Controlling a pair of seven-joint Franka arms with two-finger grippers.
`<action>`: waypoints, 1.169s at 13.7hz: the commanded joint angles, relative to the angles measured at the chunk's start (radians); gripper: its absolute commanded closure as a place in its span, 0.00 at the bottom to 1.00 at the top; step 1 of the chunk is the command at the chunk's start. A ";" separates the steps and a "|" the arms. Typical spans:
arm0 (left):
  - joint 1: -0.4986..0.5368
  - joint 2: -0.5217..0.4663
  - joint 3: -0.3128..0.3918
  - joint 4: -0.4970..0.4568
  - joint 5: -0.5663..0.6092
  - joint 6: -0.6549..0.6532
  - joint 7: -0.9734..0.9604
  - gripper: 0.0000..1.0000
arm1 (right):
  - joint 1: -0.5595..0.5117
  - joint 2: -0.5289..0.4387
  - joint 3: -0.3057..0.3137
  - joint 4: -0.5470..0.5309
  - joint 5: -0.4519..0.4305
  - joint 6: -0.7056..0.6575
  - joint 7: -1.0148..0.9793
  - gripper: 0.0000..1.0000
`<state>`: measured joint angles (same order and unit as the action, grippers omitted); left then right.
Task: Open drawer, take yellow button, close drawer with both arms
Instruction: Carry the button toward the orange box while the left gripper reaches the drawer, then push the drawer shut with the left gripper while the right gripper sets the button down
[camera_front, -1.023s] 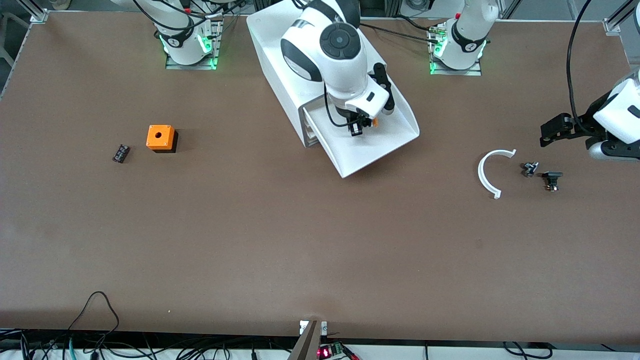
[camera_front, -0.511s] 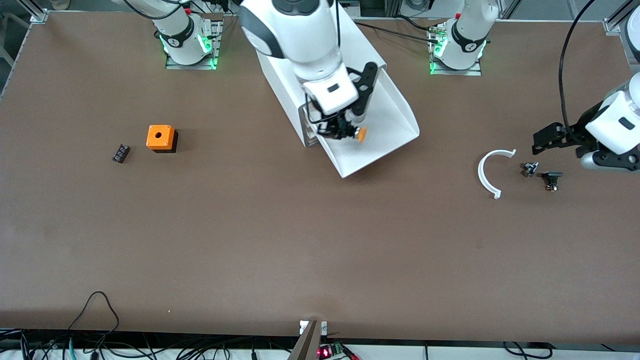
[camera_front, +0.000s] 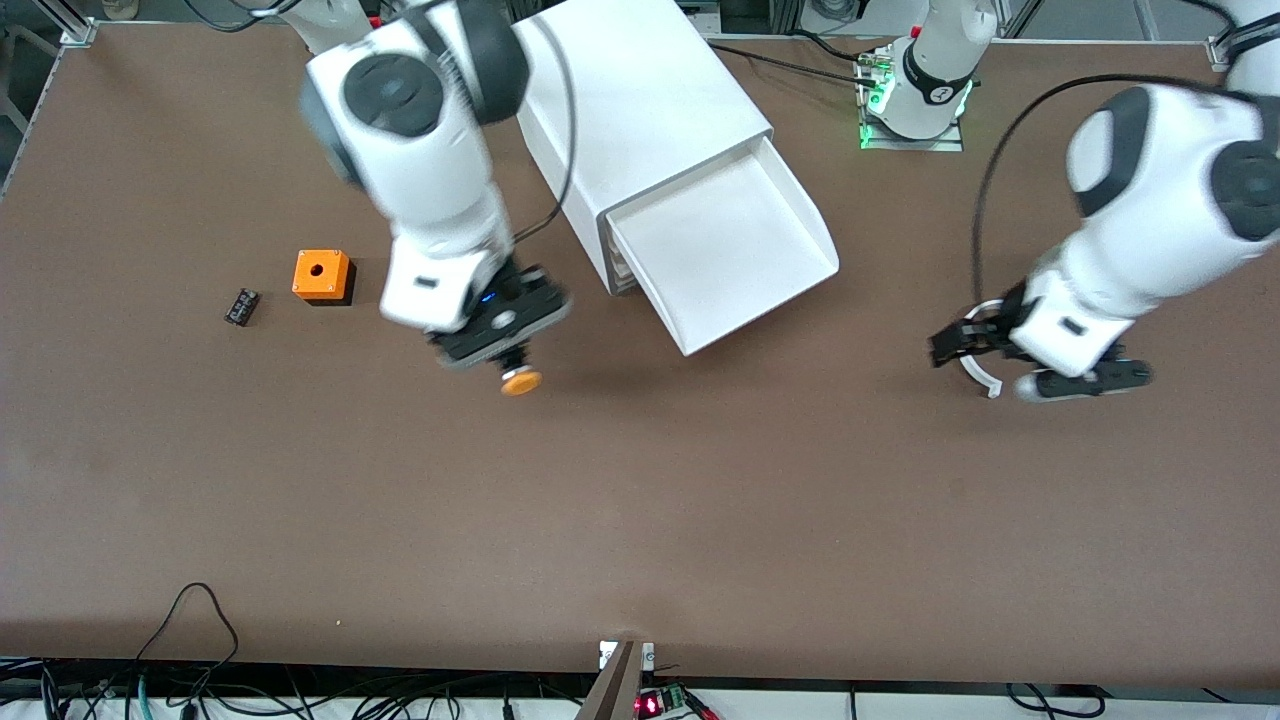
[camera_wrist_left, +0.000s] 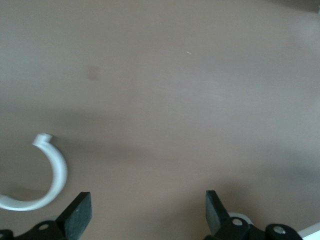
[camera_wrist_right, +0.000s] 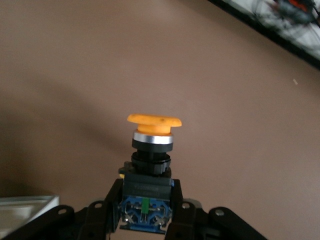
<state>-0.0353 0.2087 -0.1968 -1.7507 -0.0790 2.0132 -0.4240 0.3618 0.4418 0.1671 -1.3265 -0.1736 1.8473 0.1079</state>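
Note:
The drawer (camera_front: 722, 250), the top one of the white cabinet (camera_front: 640, 100), stands pulled out with nothing in it. My right gripper (camera_front: 508, 362) is shut on the button (camera_front: 520, 381) and holds it above the bare table between the drawer and the orange cube. In the right wrist view the fingers (camera_wrist_right: 97, 215) clamp the button's black and blue body, and its orange cap (camera_wrist_right: 154, 122) points away from the gripper (camera_wrist_right: 146, 202). My left gripper (camera_front: 1000, 362) is open and empty, high over the white arc (camera_front: 988, 382). The left wrist view shows its gripper (camera_wrist_left: 147, 212) over bare table beside the arc (camera_wrist_left: 54, 172).
An orange cube with a hole (camera_front: 321, 275) and a small black part (camera_front: 241, 306) lie toward the right arm's end of the table. The two lower drawers are closed under the open one. Cables run along the table edge nearest the front camera.
My right gripper has lifted the button out of the drawer and carried it toward the right arm's end. My left arm has swung in over the white arc.

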 joint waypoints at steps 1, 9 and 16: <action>-0.034 -0.003 -0.038 -0.120 0.030 0.161 -0.181 0.00 | -0.162 -0.064 0.022 -0.154 -0.014 0.018 0.038 0.72; -0.121 0.020 -0.160 -0.305 0.081 0.358 -0.634 0.00 | -0.495 -0.063 0.025 -0.474 -0.012 0.223 -0.134 0.71; -0.120 -0.020 -0.344 -0.397 0.081 0.351 -0.812 0.00 | -0.626 -0.052 0.029 -0.780 -0.017 0.641 -0.445 0.70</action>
<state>-0.1628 0.2368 -0.4896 -2.0912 -0.0173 2.3588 -1.2052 -0.2479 0.4270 0.1692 -2.0467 -0.1761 2.4489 -0.2921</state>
